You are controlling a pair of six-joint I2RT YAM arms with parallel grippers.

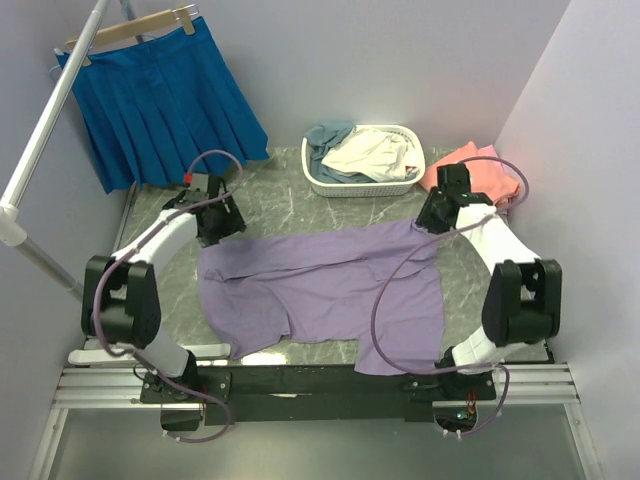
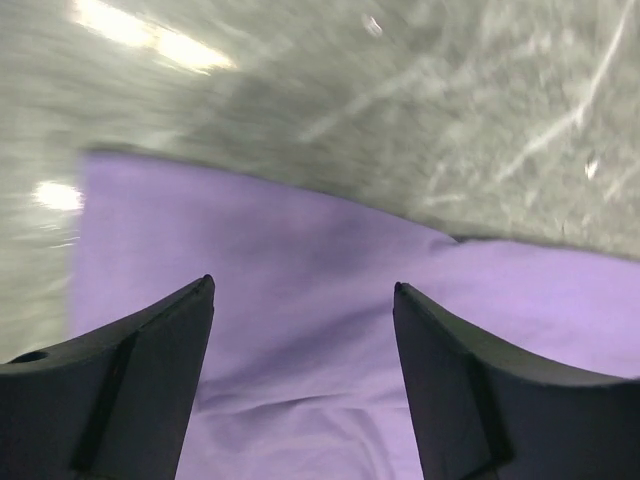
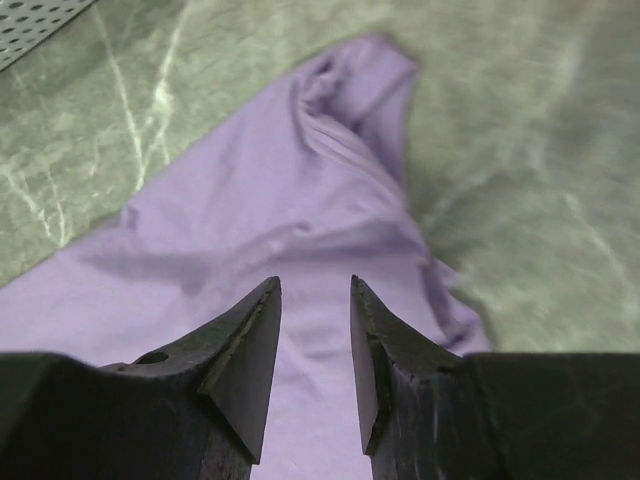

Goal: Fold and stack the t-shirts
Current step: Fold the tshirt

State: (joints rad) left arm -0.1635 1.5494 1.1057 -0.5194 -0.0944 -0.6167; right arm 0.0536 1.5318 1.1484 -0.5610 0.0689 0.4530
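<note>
left jaws: wide apart, empty, over the lavender t-shirt point(image 2: 300, 250) edge | right jaws: slightly apart, nothing between, over its bunched corner | lavender t-shirt: spread out mid-tabletop point(image 1: 280, 195) between both arms | coral t-shirts point(image 1: 498, 178): far right, beside basket point(image 1: 365, 187)

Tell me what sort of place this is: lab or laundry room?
Probably a lab test cell staged for laundry. Plain walls box in a marble-look table; a lavender t-shirt lies spread on it, a white lattice basket of tees sits at the back, a blue skirt hangs top left.
</note>
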